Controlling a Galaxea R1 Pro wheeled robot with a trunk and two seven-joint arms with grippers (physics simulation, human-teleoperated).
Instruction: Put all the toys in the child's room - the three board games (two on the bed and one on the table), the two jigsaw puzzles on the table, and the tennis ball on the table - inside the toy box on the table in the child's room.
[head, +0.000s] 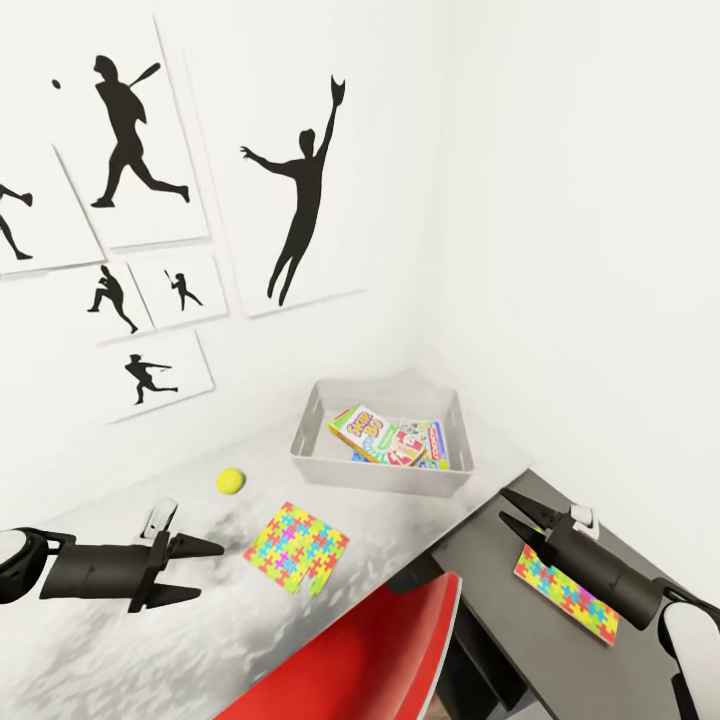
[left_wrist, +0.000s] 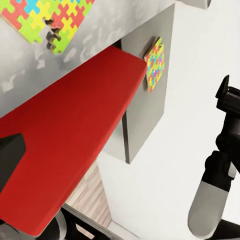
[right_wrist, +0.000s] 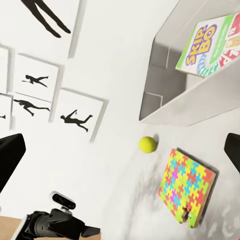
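the pale table (head: 180, 620) carries the toy box (head: 330, 470), tennis ball (head: 231, 481) and one jigsaw puzzle (head: 296, 546); its dark section (head: 480, 570) carries another puzzle (head: 566, 594).

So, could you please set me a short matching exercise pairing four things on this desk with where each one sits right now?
Things:
1. Skip-Bo board game
2. tennis ball
3. jigsaw puzzle near the left tool
4. jigsaw puzzle by the right tool

Places:
A. on the lower dark grey section of the table
B. inside the toy box
C. flat on the pale grey top, at its front edge above the red chair
D. on the pale grey top, left of the toy box

Pairs: 1-B, 2-D, 3-C, 4-A
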